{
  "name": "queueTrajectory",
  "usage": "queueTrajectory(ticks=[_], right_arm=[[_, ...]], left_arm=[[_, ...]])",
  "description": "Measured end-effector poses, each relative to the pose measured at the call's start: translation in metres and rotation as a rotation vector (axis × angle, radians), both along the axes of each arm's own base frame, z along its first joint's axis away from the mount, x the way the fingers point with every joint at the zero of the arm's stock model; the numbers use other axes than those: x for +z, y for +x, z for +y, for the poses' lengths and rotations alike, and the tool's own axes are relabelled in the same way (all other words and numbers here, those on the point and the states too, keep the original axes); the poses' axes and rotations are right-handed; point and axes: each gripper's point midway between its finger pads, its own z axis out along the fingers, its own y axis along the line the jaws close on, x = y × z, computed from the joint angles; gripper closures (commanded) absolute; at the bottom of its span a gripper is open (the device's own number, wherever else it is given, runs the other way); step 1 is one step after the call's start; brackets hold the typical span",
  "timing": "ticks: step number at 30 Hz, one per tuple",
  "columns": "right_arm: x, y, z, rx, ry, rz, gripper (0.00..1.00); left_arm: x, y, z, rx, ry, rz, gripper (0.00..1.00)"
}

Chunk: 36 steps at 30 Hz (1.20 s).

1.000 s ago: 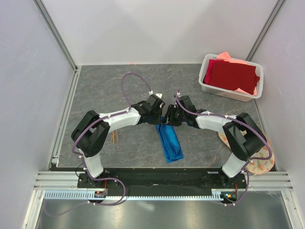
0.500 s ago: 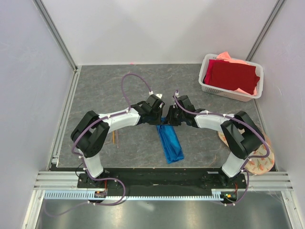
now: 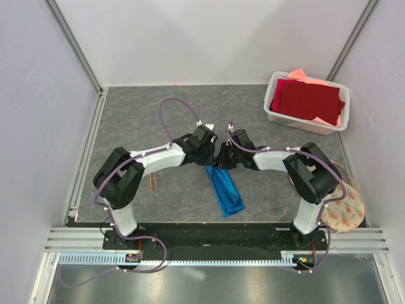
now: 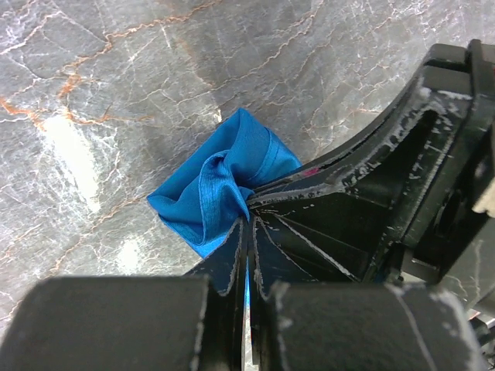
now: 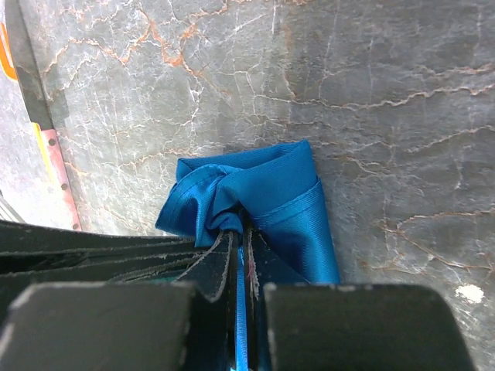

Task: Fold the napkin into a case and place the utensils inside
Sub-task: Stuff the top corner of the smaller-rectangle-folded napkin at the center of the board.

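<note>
Pinching napkin [image 3: 226, 190] edge, both claws [image 4: 248, 219] [image 5: 238, 222].

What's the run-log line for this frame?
phase: folding | left gripper: shut on napkin | right gripper: shut on napkin | utensils: left of napkin, untouched

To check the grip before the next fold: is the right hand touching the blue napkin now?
Touching. The right wrist view shows the right hand shut on the napkin, with a bunched fold of the cloth pinched in it.
</note>
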Motion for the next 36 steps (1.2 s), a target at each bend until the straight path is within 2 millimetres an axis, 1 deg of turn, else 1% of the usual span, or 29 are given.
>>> queueTrajectory(ticks=[2,3,4,8,13,14,18,19,22,24,25,28,31,34,36], right_arm=[[0.000,0.000,0.000,0.003,-0.003,-0.004,0.93],[0.000,0.000,0.000,0.004,-0.005,-0.006,0.85],[0.000,0.000,0.000,0.005,-0.007,-0.009,0.79],[0.003,-0.003,-0.005,0.013,-0.033,-0.018,0.62],[0.009,-0.005,-0.015,0.009,-0.071,-0.029,0.53],[0.010,-0.006,-0.017,0.009,-0.075,-0.029,0.50],[0.017,-0.009,-0.022,0.016,-0.081,-0.034,0.48],[0.019,-0.010,-0.022,0.019,-0.078,-0.038,0.49],[0.025,-0.008,-0.022,0.021,-0.072,-0.054,0.57],[0.027,-0.007,-0.022,0.022,-0.068,-0.061,0.65],[0.027,-0.007,-0.022,0.023,-0.068,-0.063,0.72],[0.026,-0.007,-0.020,0.028,-0.064,-0.060,0.75],[0.023,-0.005,-0.017,0.035,-0.058,-0.054,0.84],[0.014,-0.004,-0.011,0.045,-0.040,-0.034,0.91],[0.006,-0.005,-0.005,0.052,-0.025,-0.020,0.92]], left_arm=[[0.000,0.000,0.001,0.005,-0.001,0.002,0.98],[-0.001,0.000,0.001,0.006,-0.001,0.002,0.98],[-0.001,0.000,0.001,0.007,-0.002,0.003,0.98],[0.000,-0.001,0.002,0.009,-0.002,0.004,0.98],[0.004,-0.001,0.003,0.010,-0.008,-0.002,0.98],[0.004,-0.001,0.003,0.010,-0.008,-0.003,0.98],[0.004,-0.001,0.003,0.011,-0.007,-0.003,0.98],[0.004,-0.001,0.003,0.011,-0.007,-0.003,0.98],[0.004,-0.001,0.003,0.010,-0.009,-0.002,0.98],[0.004,-0.001,0.002,0.009,-0.011,-0.002,0.98],[0.004,-0.001,0.002,0.009,-0.011,-0.002,0.98],[0.004,-0.001,0.002,0.008,-0.012,-0.002,0.98],[0.004,-0.001,0.002,0.009,-0.012,-0.001,0.98],[0.004,-0.001,0.002,0.008,-0.013,0.000,0.98],[0.004,-0.001,0.002,0.009,-0.012,0.000,0.98]])
